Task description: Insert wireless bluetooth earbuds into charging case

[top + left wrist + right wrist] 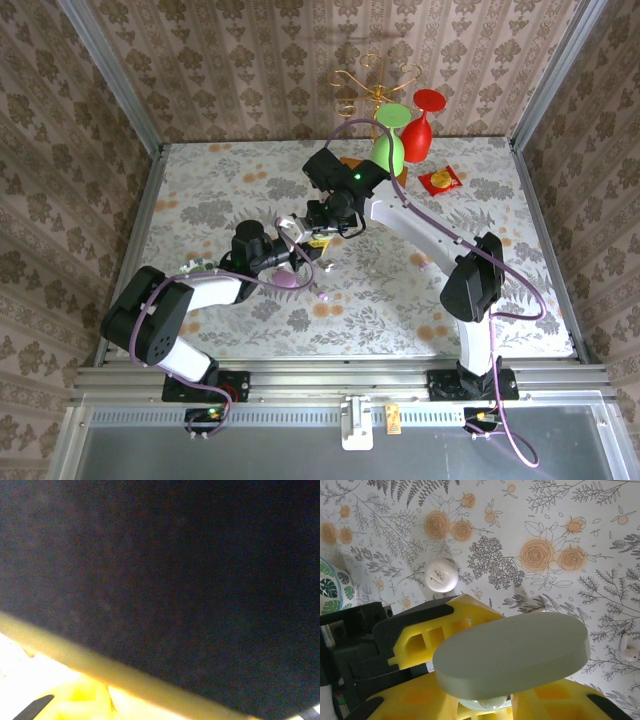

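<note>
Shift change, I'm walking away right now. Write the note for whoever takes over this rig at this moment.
Left end effector: at the pale oval case. Grip unclear, because its own camera view is dark.
Right end effector: close over the pale oval case. It holds it.
Earbuds: one white earbud lies loose on the table. A small purple-white bit lies beside the purple case.
Done: no earbud confirmed inside a case.
Left: pick up the loose earbuds, seat them in their case and close it.
</note>
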